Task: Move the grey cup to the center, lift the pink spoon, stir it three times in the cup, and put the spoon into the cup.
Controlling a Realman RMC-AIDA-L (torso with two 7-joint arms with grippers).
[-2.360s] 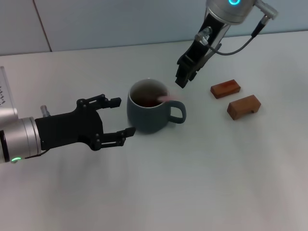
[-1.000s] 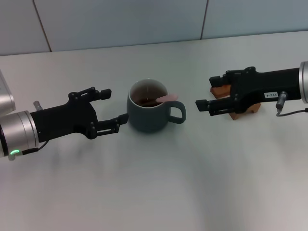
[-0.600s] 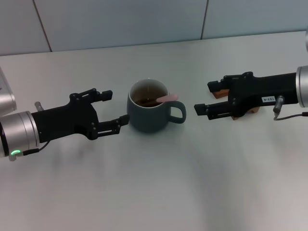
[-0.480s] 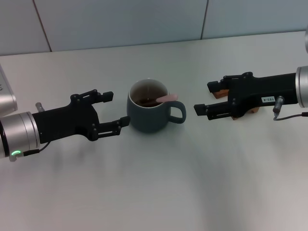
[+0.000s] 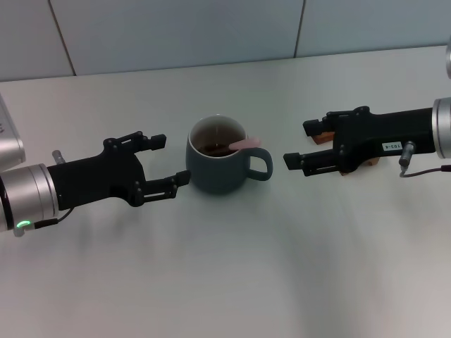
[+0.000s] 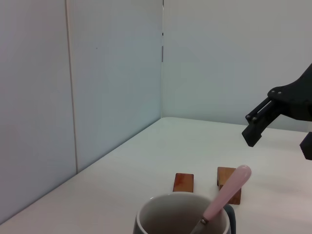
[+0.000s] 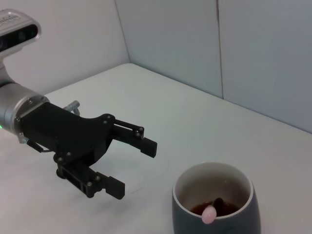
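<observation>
Looks basically done: pink spoon is sitting in the grey cup, left hand and right hand are both hanging wide open beside it, just needing to back off.

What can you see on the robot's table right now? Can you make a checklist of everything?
Surface: white table, bare in front of the robot.
Grey cup: upright in the middle, handle toward the robot's right, dark liquid inside.
Pink spoon: standing in the cup, pink handle leaning on the rim on the handle side.
Clutter: two wooden blocks behind the right gripper, mostly hidden in the head view.
Left gripper: open, low beside the cup, holding nothing.
Right gripper: open, level with the cup's handle, apart from it, empty.
Cables: thin dark cable at the right wrist.
Surroundings: pale wall panels behind the table.
</observation>
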